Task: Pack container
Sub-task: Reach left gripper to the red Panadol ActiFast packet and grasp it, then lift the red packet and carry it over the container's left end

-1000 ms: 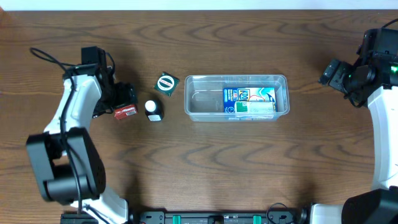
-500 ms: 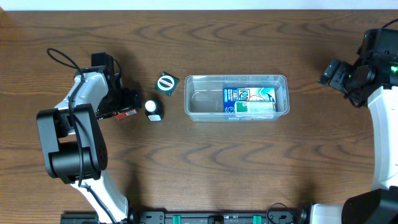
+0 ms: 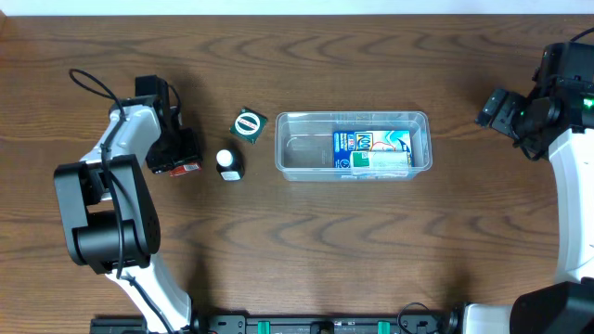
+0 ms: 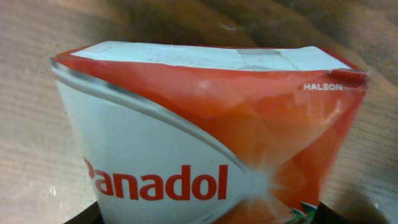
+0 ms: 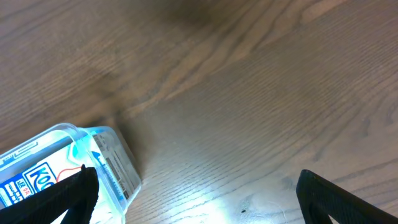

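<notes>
The container, a clear tub, lies at the table's middle with a blue-and-white carton inside its right half. Far to its left, a red-and-white Panadol box rests on the table with my left gripper shut on it. The left wrist view is filled by the Panadol box, which is creased, with the jaw tips pressed against its lower corners. My right gripper hovers open and empty, right of the container. The container's corner shows at the left of the right wrist view.
A small black bottle with a white cap stands just right of the Panadol box. A dark green box with a white round mark lies between the bottle and the container. Bare wood lies under the right gripper.
My left arm has swung in and its gripper has settled over the Panadol box and narrowed onto it. The right arm has not moved.
</notes>
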`<state>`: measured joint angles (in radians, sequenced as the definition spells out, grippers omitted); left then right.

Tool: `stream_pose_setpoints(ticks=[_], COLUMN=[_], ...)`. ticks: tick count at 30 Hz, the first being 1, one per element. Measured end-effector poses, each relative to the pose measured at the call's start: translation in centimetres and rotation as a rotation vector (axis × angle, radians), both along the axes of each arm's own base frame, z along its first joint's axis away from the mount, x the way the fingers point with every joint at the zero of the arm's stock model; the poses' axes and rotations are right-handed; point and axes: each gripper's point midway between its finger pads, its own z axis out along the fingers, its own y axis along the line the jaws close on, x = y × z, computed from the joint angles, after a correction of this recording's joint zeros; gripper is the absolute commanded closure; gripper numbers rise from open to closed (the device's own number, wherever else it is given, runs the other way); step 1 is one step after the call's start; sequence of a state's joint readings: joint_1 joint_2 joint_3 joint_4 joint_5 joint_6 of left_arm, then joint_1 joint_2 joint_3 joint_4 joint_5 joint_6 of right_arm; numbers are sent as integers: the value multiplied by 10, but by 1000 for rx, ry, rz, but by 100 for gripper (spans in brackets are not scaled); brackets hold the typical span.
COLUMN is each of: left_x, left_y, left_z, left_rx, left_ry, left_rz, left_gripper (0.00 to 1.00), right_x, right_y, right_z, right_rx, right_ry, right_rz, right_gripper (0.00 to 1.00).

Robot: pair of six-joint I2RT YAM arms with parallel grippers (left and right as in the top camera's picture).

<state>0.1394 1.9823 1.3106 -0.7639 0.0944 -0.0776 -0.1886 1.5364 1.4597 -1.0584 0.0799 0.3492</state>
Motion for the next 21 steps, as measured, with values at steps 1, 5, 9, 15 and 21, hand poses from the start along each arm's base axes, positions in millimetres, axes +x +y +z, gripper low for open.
stream_pose_setpoints(ticks=[1, 5, 9, 15, 21], left_x=[-2, -3, 6, 7, -12], left_y=[-1, -9, -27, -82, -155], left_z=[2, 32, 87, 169, 204], left_rx=[-6, -53, -143, -342, -491], left_ry=[12, 19, -65, -254, -304], left_rz=[0, -1, -16, -113, -291], left_gripper=[40, 40, 40, 40, 40], right_x=[0, 0, 0, 0, 0], right_y=[0, 0, 0, 0, 0], right_z=[0, 0, 0, 0, 0], right_rx=[0, 0, 0, 0, 0], right_ry=[0, 0, 0, 0, 0], right_rz=[0, 0, 0, 0, 0], right_gripper=[1, 1, 1, 1, 1])
